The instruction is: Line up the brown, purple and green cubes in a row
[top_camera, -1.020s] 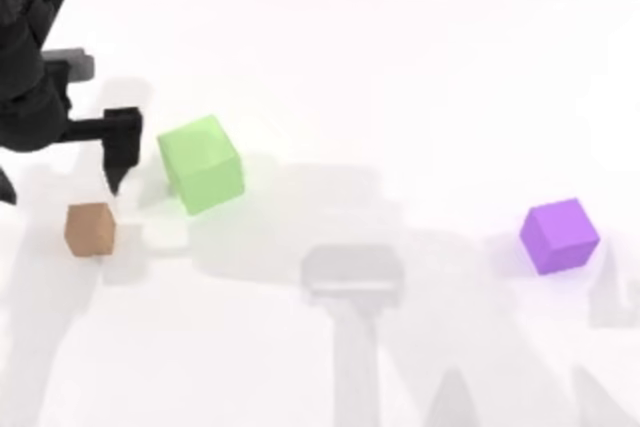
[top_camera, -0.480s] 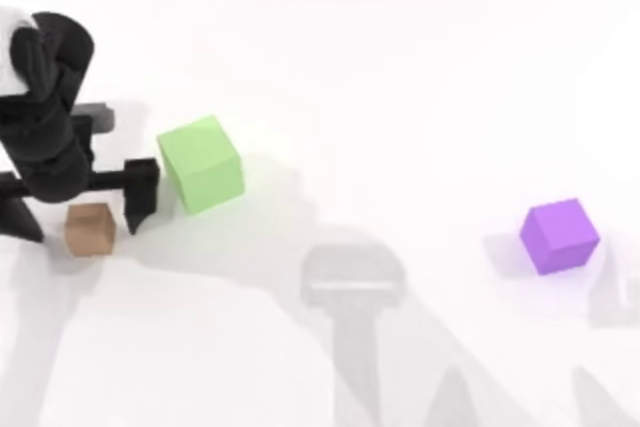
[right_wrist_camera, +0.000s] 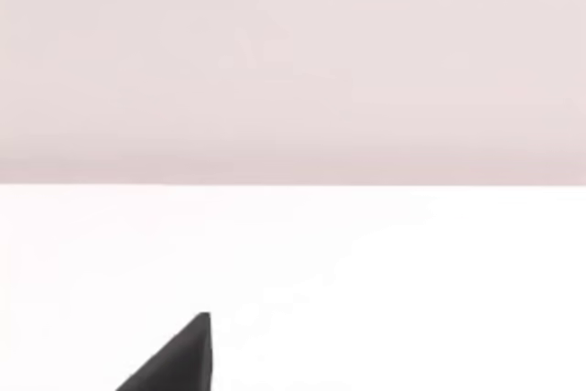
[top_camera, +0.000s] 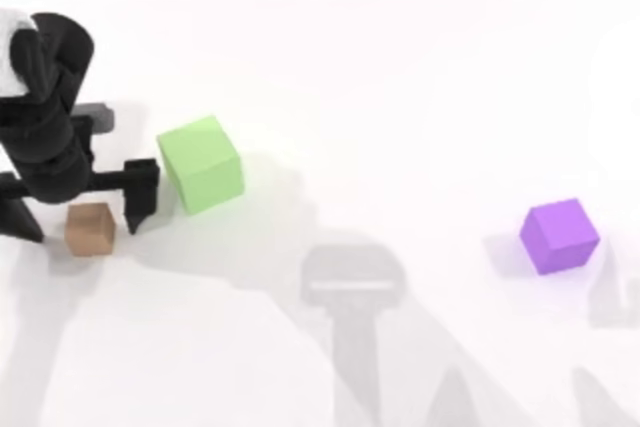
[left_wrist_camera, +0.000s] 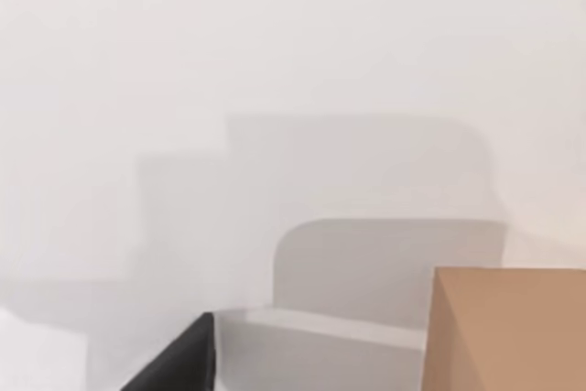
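- Three plain matte cubes are seen on the white table point(top_camera: 400, 97) from above: the small tan-brown cube point(top_camera: 89, 229) at the left, the large lime-green cube point(top_camera: 201, 163) just beside it up and to the right, and the mid-sized violet-purple cube point(top_camera: 559, 235) well apart at the right, so no row is formed yet.
- The left gripper point(top_camera: 80, 209) is set low over the tan-brown cube with its fingers spread wide, one dark finger point(top_camera: 139, 192) standing between the brown and green cubes and the other at the far left; nothing is gripped.
- In the left wrist view the brown cube's face is seen close by, beside one finger tip point(left_wrist_camera: 179, 363).
- The step in hand is judged to be the grasp of the brown cube: the fingers should be centred on it, lowered until its flat sides are bracketed, then closed squarely (the green cube is close, so a nudge from the outer finger is the likely fault).
- Compared with a second ago, the left gripper has been brought down and toward the brown cube; over the last half second almost nothing has changed, and all three cubes lie where they were.
- The right arm is out of the top view; only a dark finger tip point(right_wrist_camera: 179, 359) is shown by its wrist camera, so its state cannot be told.
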Tool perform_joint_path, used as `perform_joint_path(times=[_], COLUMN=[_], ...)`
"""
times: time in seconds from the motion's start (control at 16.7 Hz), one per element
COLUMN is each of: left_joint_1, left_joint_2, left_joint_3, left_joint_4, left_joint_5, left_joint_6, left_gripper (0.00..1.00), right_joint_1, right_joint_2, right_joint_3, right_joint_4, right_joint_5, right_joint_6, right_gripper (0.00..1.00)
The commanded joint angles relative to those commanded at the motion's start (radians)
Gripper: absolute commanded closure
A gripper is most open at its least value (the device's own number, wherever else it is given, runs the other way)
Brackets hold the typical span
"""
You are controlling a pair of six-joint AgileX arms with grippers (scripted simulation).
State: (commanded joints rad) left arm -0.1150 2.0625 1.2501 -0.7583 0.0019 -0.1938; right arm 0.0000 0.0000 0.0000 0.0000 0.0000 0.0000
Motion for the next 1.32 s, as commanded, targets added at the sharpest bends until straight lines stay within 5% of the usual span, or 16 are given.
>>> perform_joint_path(times=[0.6, 1.32], left_joint_1=[0.000, 0.004], left_joint_2=[0.000, -0.053], left_joint_3=[0.000, 0.044], left_joint_4=[0.000, -0.059], left_joint_5=[0.000, -0.008], left_joint_6=[0.000, 0.005], left_gripper=[0.98, 1.00], right_joint_1=[0.000, 0.000], right_joint_2=[0.000, 0.000], right_joint_3=[0.000, 0.000], right_joint_4=[0.000, 0.000], right_joint_5=[0.000, 0.000], right_joint_6=[0.000, 0.000], right_gripper=[0.00, 0.00])
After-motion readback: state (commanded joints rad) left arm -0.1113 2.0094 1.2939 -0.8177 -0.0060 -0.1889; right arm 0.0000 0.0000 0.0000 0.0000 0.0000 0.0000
